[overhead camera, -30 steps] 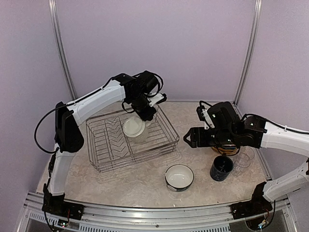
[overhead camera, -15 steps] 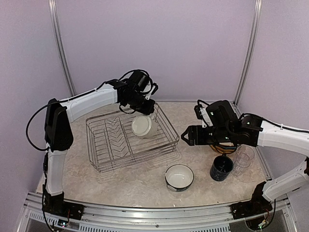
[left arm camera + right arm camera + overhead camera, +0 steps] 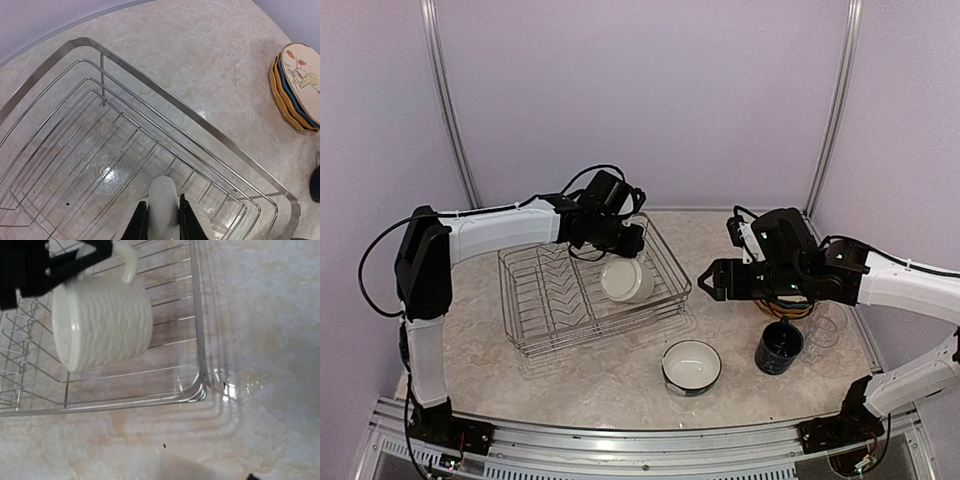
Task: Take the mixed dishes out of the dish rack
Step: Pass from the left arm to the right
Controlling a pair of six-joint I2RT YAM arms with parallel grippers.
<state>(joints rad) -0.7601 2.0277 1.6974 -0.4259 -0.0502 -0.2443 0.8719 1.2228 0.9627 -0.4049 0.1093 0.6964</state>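
The silver wire dish rack [image 3: 555,300] stands left of centre, its bottom wires bare in the left wrist view [image 3: 95,130]. My left gripper [image 3: 620,243] is shut on the handle of the cream mug [image 3: 627,281] and holds it on its side, lifted above the rack's right end. The handle [image 3: 163,202] shows between my fingers [image 3: 138,225]. The ribbed mug also shows in the right wrist view [image 3: 102,322]. My right gripper [image 3: 708,283] is open and empty, just right of the rack's corner [image 3: 201,384].
A dark-rimmed white bowl [image 3: 691,366] sits in front of the rack. A navy mug [image 3: 779,348] and a clear glass [image 3: 826,325] stand at the right. A stack of plates with the bird-pattern plate on top [image 3: 300,82] lies behind my right arm.
My left gripper has carried the cream mug a little to the right and toward the front. The right arm has barely moved.
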